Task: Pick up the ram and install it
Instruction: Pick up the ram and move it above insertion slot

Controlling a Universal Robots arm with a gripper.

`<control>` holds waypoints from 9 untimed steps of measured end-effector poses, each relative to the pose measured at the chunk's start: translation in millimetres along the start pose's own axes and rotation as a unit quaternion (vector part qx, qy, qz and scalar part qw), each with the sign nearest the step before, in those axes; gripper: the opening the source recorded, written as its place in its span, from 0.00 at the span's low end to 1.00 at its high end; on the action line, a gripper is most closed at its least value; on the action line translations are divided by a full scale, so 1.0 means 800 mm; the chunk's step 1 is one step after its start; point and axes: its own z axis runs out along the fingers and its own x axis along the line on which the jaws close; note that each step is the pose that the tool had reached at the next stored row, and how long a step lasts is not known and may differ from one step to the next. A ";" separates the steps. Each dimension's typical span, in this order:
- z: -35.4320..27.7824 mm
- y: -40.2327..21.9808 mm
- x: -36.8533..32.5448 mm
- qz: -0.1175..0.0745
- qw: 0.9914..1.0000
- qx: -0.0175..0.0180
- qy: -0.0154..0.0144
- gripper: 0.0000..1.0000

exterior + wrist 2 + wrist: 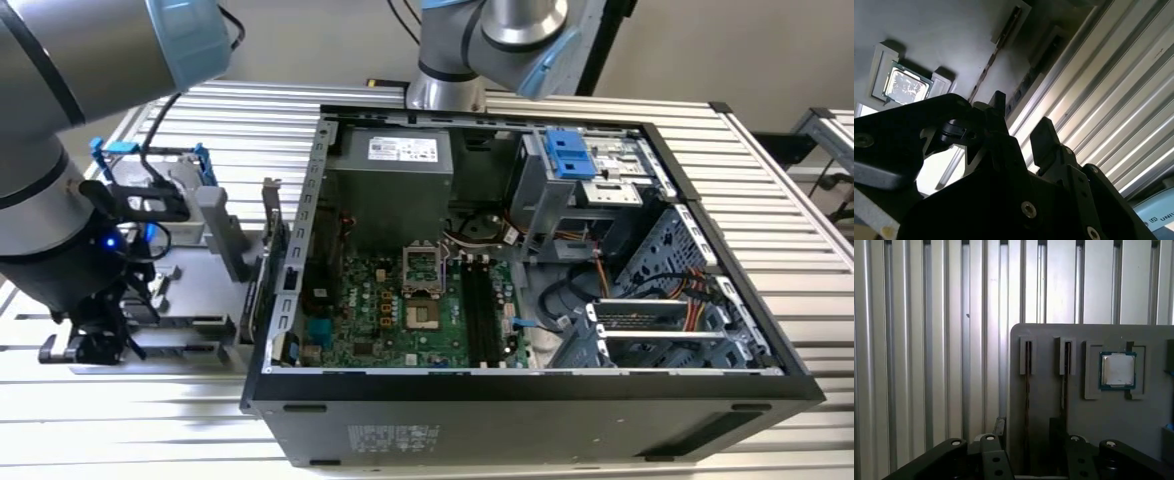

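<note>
Hovering: pincer (1027, 429) released, jaws apart, low over the grey tray (1149, 430).
Arm (54, 230): wrist pointing down, at the exterior view's left.
Ram (1026, 375): on edge in a tray slot, untouched.
Room: bare ribbed counter (929, 340) past the tray's edge; open computer case (534, 395) beside it.

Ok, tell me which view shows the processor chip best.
The first wrist view: the processor chip faces the camera squarely, seated in its grey holder. The second wrist view shows it slanted, from low. The exterior view gives the holder beside the case.
</note>
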 end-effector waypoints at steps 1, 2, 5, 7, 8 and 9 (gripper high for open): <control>0.0015 0.0000 0.0000 0.000 1.000 0.000 0.000 1.00; 0.0029 0.0000 0.0000 0.000 1.000 0.000 0.000 1.00; 0.0074 -0.0001 0.0000 0.000 1.000 0.000 0.000 1.00; 0.0103 -0.0001 0.0000 0.000 1.000 0.000 0.000 1.00; 0.0119 -0.0001 0.0000 0.000 1.000 0.000 0.000 1.00; 0.0133 -0.0001 0.0000 0.000 1.000 0.000 0.000 1.00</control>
